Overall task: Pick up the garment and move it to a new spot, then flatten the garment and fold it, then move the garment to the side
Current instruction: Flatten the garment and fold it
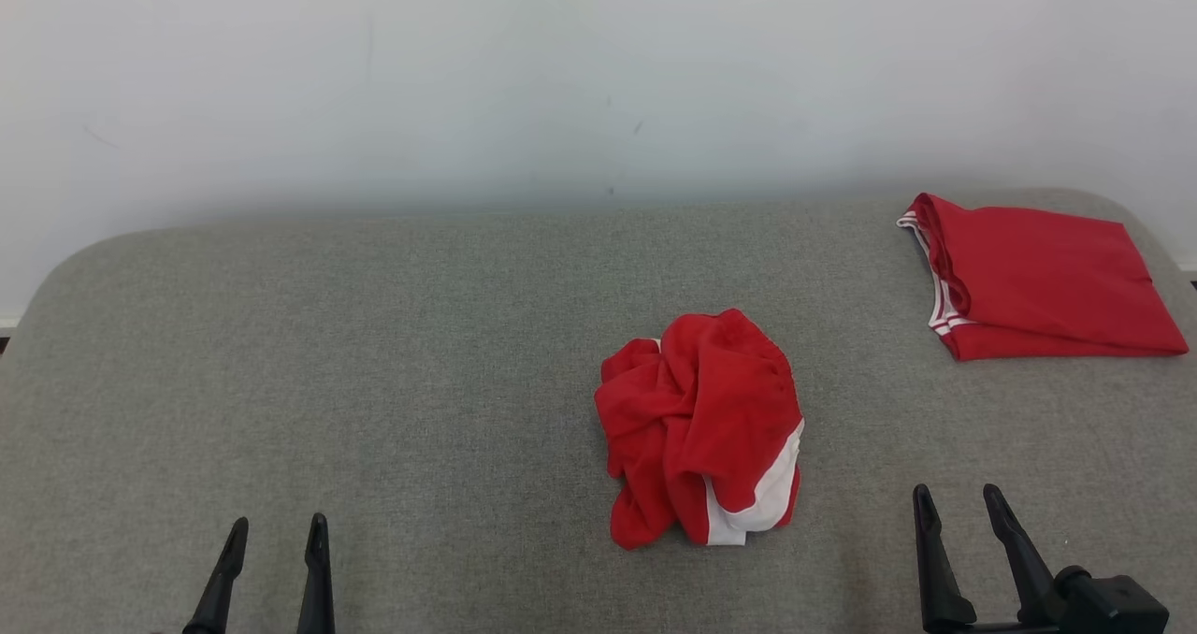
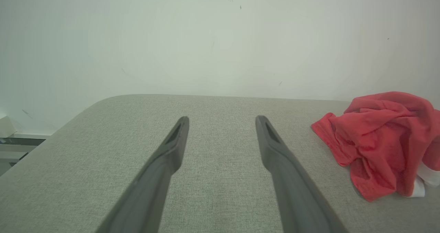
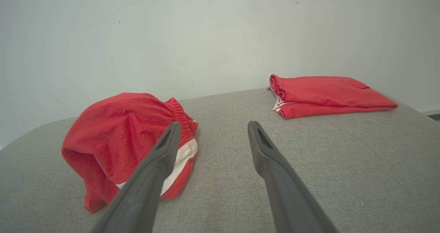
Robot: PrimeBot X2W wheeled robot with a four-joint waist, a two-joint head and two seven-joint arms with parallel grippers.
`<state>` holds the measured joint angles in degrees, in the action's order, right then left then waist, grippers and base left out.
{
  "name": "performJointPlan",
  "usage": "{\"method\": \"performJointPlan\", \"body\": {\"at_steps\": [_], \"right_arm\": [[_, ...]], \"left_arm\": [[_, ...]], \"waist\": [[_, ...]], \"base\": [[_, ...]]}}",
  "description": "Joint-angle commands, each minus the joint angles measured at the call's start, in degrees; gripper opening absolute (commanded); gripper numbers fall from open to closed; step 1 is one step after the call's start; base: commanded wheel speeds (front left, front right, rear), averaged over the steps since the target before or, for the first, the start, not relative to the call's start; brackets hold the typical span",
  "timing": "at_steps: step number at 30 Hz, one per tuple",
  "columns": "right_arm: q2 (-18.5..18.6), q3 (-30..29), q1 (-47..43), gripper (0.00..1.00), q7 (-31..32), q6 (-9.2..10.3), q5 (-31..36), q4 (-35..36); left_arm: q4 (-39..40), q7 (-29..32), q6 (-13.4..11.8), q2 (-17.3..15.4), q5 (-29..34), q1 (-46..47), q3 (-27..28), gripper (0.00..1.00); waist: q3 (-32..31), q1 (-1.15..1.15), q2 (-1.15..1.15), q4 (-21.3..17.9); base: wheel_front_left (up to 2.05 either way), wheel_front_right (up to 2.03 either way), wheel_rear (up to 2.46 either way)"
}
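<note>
The crumpled red garment, with a white band, lay a little right of the centre of the head view on the grey padded surface; a folded red garment rested at the upper right, well apart from it. The left gripper at the lower left and the right gripper at the lower right both had their fingers spread apart and held nothing; the right one was the nearer to the crumpled garment.

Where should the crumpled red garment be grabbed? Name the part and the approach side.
Probably the raised ridge of folds atop the crumpled garment, coming down from above with the open right hand, the nearer one. The heap is bunched tall, while its edges lie flat on the grey padded surface, leaving little for a side approach.
</note>
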<state>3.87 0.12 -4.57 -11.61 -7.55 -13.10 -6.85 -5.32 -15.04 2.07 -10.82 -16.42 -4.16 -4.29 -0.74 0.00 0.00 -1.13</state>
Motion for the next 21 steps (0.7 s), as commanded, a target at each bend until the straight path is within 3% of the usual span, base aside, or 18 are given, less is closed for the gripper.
{"method": "performJointPlan", "body": {"at_steps": [1,14,21], "right_arm": [[0.16,-0.05,-0.27,1.00,0.00,0.15,-0.01,-0.05],[2.21,0.82,3.99,1.00,1.51,0.15,-1.06,-1.52],[5.21,2.22,11.06,1.00,5.44,0.15,-2.29,-7.19]], "left_arm": [[-0.09,-0.17,0.22,0.25,0.52,0.03,0.26,1.00],[-0.56,-0.17,0.78,1.36,1.67,1.05,0.51,1.00],[-1.40,-0.18,1.48,2.32,2.13,2.30,-0.12,1.00]], "waist": [[0.03,0.00,0.00,0.02],[0.80,0.00,0.00,1.17],[1.95,0.00,0.00,3.32]], "base": [[0.00,0.00,0.00],[0.00,0.00,0.00],[0.00,0.00,0.00]]}}
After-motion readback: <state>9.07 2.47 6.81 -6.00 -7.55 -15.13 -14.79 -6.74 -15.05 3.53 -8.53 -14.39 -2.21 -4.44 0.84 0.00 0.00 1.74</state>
